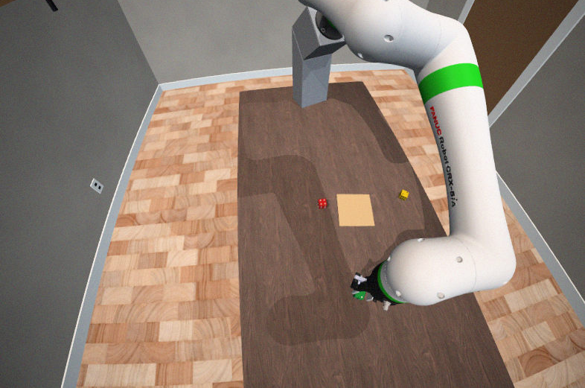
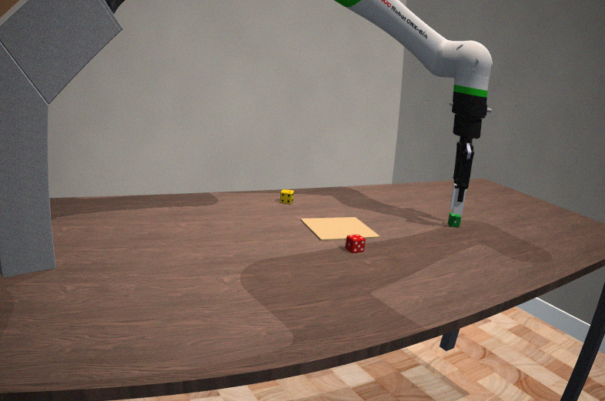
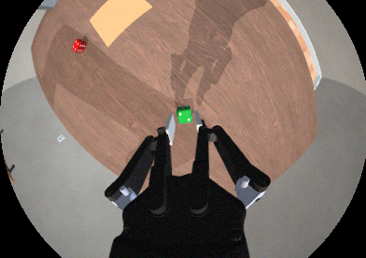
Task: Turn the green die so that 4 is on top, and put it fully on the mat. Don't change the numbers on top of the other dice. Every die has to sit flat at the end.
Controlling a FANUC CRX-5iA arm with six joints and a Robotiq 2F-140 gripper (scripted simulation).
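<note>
The green die (image 1: 360,295) (image 2: 454,220) (image 3: 185,116) sits flat on the table near its right front part, well off the tan mat (image 1: 355,209) (image 2: 337,227) (image 3: 119,15). My gripper (image 2: 456,212) (image 3: 184,118) points straight down, with its fingertips low on either side of the green die. The fingers are partly open and stand narrowly around the die without clamping it. The die's top number is two. In the top view the wrist hides most of the gripper.
A red die (image 1: 321,203) (image 2: 355,242) (image 3: 78,46) sits just off the mat's left edge. A yellow die (image 1: 403,194) (image 2: 286,196) sits beyond the mat near the table's far edge. The grey robot pedestal (image 1: 309,66) stands at the table's end.
</note>
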